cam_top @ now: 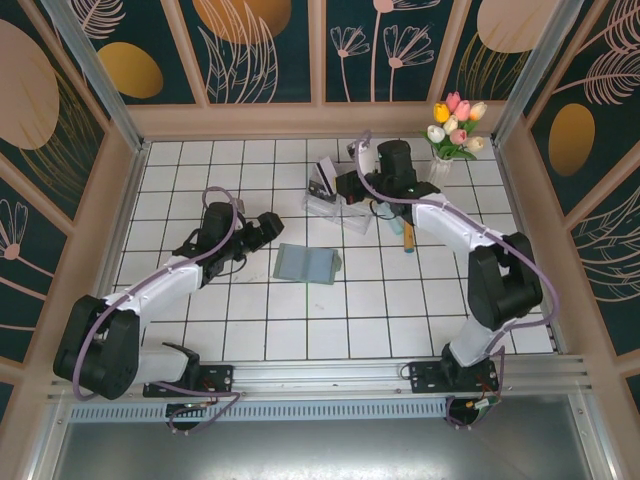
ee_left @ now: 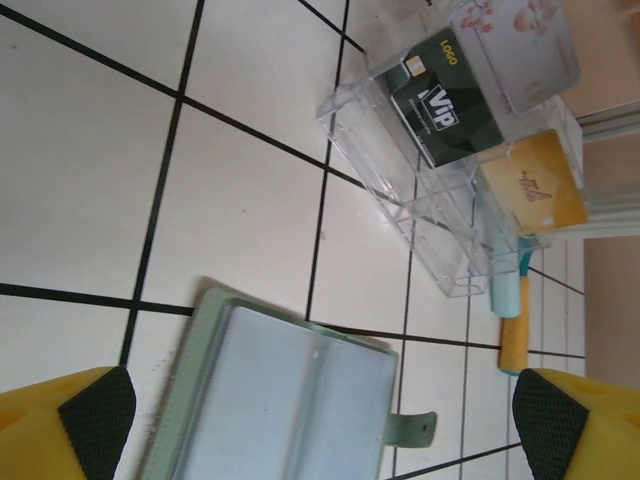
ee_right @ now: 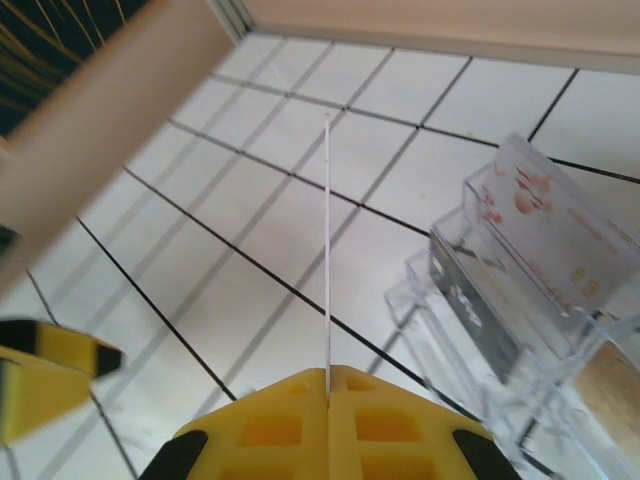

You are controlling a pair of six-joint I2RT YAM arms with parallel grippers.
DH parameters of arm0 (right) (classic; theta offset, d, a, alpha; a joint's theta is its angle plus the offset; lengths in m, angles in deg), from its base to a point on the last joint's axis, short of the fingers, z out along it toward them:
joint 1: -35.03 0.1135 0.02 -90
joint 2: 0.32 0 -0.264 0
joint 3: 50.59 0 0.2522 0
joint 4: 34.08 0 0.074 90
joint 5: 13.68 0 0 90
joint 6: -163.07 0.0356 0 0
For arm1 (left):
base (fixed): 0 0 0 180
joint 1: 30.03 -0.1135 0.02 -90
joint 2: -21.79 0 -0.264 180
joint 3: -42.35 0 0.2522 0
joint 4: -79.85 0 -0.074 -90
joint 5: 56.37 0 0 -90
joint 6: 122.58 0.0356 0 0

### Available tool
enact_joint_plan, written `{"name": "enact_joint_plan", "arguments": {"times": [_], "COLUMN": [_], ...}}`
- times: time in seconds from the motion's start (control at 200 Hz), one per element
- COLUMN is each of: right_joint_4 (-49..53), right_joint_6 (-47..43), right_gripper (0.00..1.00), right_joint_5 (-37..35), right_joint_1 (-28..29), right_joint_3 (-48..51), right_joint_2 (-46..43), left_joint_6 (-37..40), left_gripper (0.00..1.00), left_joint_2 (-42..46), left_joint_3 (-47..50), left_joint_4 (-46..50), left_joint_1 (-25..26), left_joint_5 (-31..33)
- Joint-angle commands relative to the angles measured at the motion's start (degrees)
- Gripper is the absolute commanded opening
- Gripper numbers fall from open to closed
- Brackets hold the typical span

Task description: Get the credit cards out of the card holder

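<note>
One credit card [ee_right: 327, 240] pinched, card holder [ee_left: 280, 390] open
My right gripper [ee_right: 327, 372] clamps the credit card edge-on, its face unreadable; my left gripper [ee_left: 322, 412] has its fingers spread wide, card holder cropped below.

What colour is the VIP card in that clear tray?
Black, with white and gold lettering; the VIP card shows best from the left wrist.
</note>
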Motion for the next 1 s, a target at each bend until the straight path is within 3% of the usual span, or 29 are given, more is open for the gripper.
{"name": "enact_joint_plan", "arguments": {"times": [0.0,0.315,0.581,0.996], "right_joint_4": [3.7,14.7,25.5,28.0], "right_joint_6": [-13.9,-32.0,-41.5,-43.5], "right_gripper": [0.0,0.0,0.0,0.0], "right_joint_5": [-1.1,-0.7,0.9,0.2], "right_joint_1": [-1.6,-3.3,-4.9,-5.8], "right_joint_3": [-4.4,-18.8,-29.6,-38.5], "right_joint_2": [2.3,11.2,19.4,27.2], "left_joint_6": [2.6,4.0,6.5,4.6], "left_gripper": [0.99,0.99,0.99,0.99], "left_joint_2": [0.3,-2.7,-3.5,-7.3], "left_joint_3": [0.2,-2.4,-4.3,-4.3], "left_joint_4": [1.7,3.8,5.2,3.2], "left_joint_1": [-0.3,-0.3,-0.3,-0.3], "left_joint_5": [1.8,-2.0,-4.7,-8.9]}}
